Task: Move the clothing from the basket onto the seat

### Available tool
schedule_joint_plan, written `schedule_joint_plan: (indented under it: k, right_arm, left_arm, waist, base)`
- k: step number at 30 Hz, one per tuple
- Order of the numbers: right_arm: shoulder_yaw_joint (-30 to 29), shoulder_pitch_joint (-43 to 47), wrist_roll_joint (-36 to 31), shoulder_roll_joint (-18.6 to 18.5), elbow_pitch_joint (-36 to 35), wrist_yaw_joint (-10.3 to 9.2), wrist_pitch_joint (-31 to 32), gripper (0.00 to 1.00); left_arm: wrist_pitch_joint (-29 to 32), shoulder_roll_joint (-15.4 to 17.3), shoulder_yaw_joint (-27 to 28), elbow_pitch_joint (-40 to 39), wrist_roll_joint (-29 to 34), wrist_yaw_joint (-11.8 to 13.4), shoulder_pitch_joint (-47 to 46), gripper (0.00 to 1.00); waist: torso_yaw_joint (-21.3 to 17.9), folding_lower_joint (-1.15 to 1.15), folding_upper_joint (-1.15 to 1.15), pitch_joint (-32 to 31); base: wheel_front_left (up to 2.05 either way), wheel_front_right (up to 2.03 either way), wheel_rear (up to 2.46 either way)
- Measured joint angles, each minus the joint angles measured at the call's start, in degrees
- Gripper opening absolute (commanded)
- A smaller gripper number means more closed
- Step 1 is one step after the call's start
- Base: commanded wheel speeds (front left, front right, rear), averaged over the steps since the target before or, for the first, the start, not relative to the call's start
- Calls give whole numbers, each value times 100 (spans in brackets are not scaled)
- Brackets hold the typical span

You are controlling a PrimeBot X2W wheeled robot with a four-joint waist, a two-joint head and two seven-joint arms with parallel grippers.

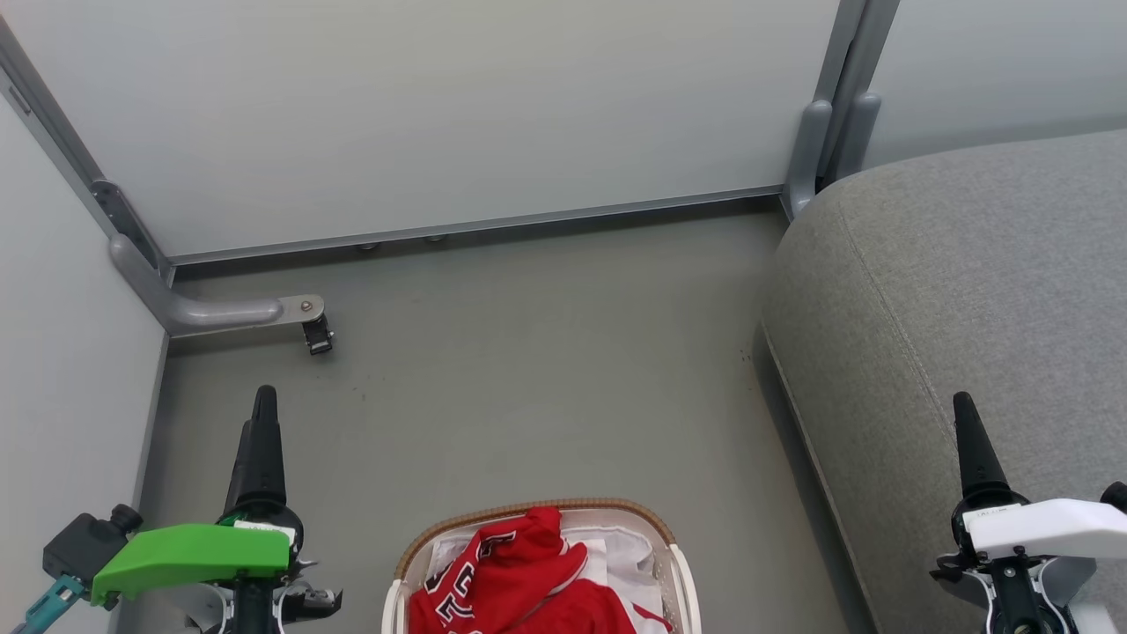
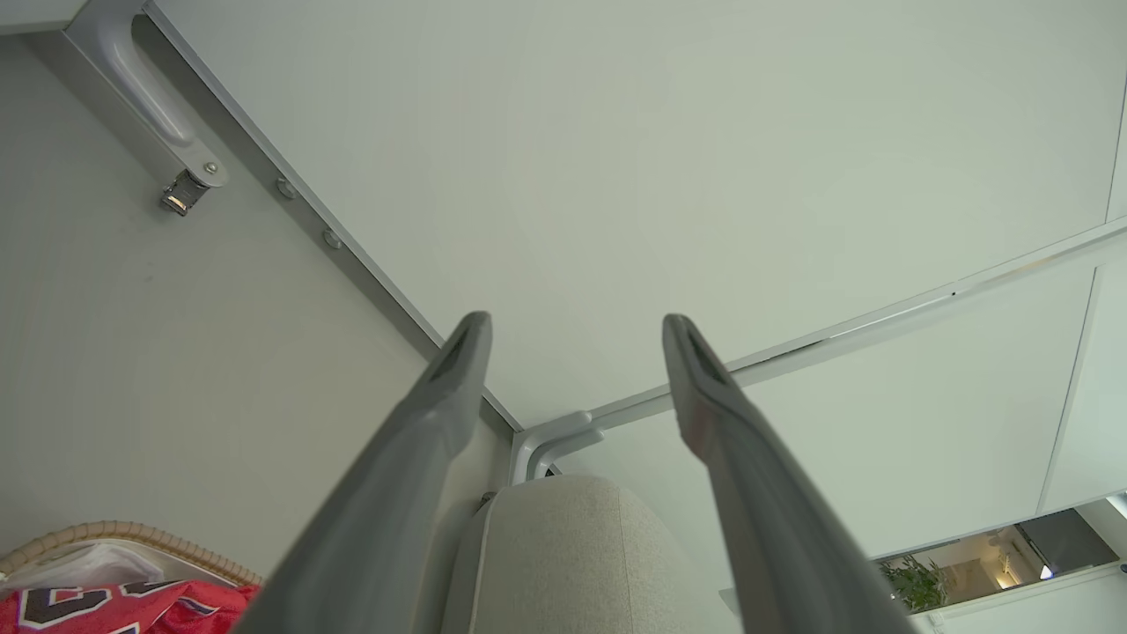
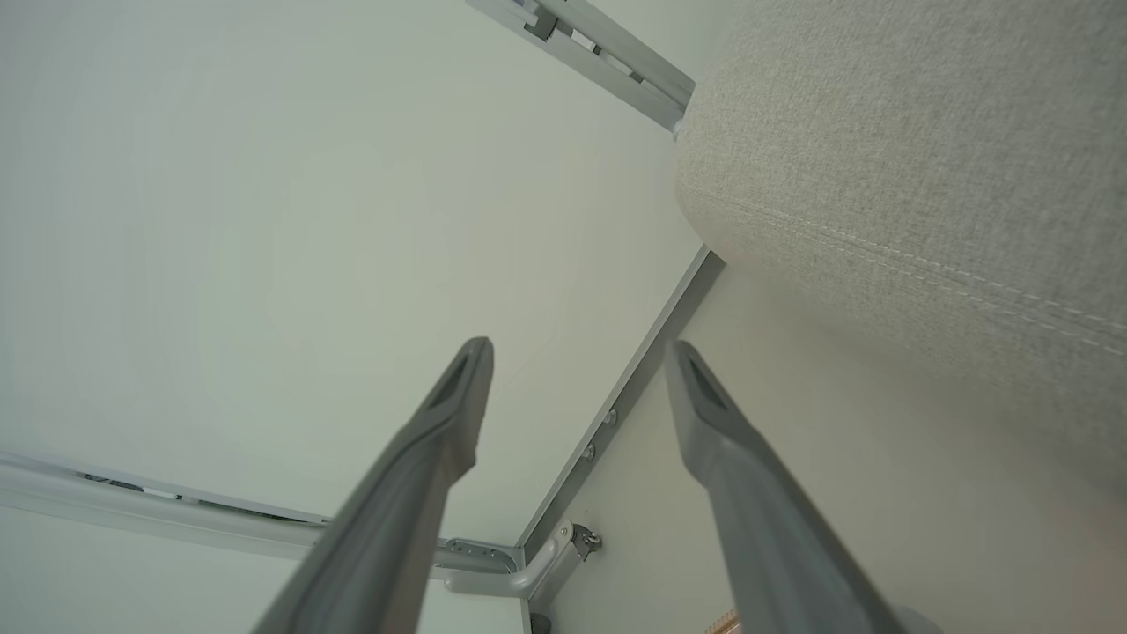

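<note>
Grey floor bears basket (clothing inside) near seat; left gripper, right gripper: fingers apart.

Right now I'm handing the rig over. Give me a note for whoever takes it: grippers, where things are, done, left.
Left gripper: jaws open, empty, to the left of the basket.
Right gripper: jaws open, empty, over the seat.
Clothing: red heap lying in the basket, which stands on the floor left of the seat.
Done: nothing on the seat that shows.
Left: pick the clothing out of the basket and lay it on the seat.
</note>
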Motion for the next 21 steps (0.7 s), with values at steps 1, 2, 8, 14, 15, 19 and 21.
schedule_joint_plan:
  k: [1, 2, 8, 14, 15, 19, 21]
  right_arm:
    - [-2, 2, -90, -2, -18, 0, -4, 100]
    - [-4, 5, -209, -2, -33, 0, -33, 100]
    - [-19, 37, -783, -9, -102, 0, -149, 100]
    - [-19, 93, -1302, -14, -132, 0, -256, 100]
    - [-16, 94, -1377, -14, -137, 0, -269, 100]
    - [11, 109, -1733, -16, -172, 0, -346, 100]
    - [44, 110, -1947, -20, -207, 0, -382, 100]
  left_arm:
    - [-13, 0, -5, -18, 104, -1, 1, 100]
    - [-43, 1, -14, -38, 236, 0, 1, 100]
    - [-152, 2, -41, -125, 853, 0, 24, 100]
    - [-258, 5, -73, -201, 1439, 5, 65, 100]
    - [-275, 5, -79, -207, 1529, 20, 69, 100]
    - [-348, 9, -116, -215, 1913, 71, 116, 100]
    - [-386, 10, -146, -225, 2076, 101, 117, 100]
  waist:
    - [0, 0, 0, 0]
    - [1, 0, 0, 1]
    - [3, 0, 0, 4]
    - [5, 0, 0, 9]
    - [6, 0, 0, 10]
    - [9, 0, 0, 15]
    - [10, 0, 0, 17]
  base:
    - [0, 0, 0]
    - [0, 0, 0]
    - [0, 0, 0]
    - [0, 0, 0]
    - [0, 0, 0]
    - [0, 0, 0]
    - [0, 0, 0]
